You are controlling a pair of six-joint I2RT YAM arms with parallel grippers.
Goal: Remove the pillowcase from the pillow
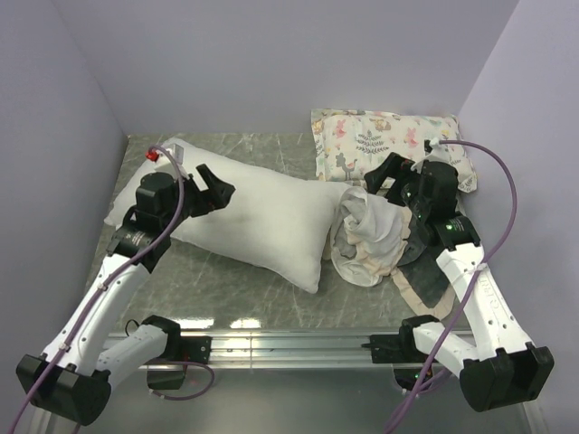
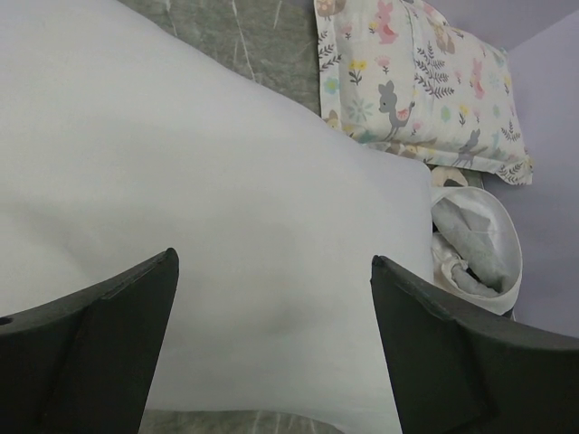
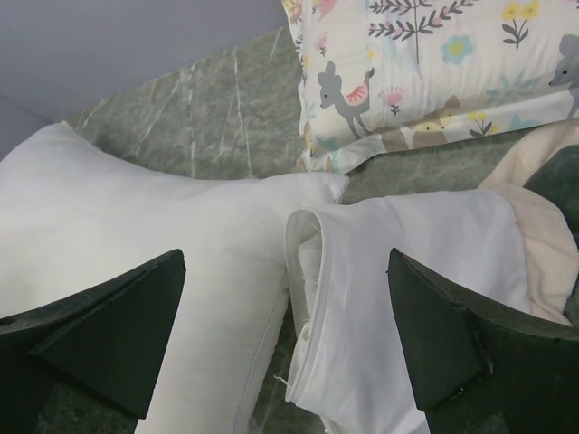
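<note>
The plain white pillow (image 1: 258, 221) lies bare across the table's middle, its right end beside the pillowcase (image 1: 369, 240). The pillowcase is a crumpled heap, white inside outward, cream frill and dark grey plush showing at its right. My left gripper (image 1: 213, 190) is open and empty over the pillow's left end; the pillow (image 2: 226, 199) fills the left wrist view. My right gripper (image 1: 384, 176) is open and empty above the heap. In the right wrist view the pillowcase's folded white edge (image 3: 398, 271) lies between my fingers, with the pillow (image 3: 127, 235) at left.
A smaller animal-and-plant print pillow (image 1: 384, 140) lies at the back right against the wall, also in the left wrist view (image 2: 416, 81) and the right wrist view (image 3: 434, 63). A small red and white piece (image 1: 163, 154) sits on my left arm's wrist. Lilac walls close three sides.
</note>
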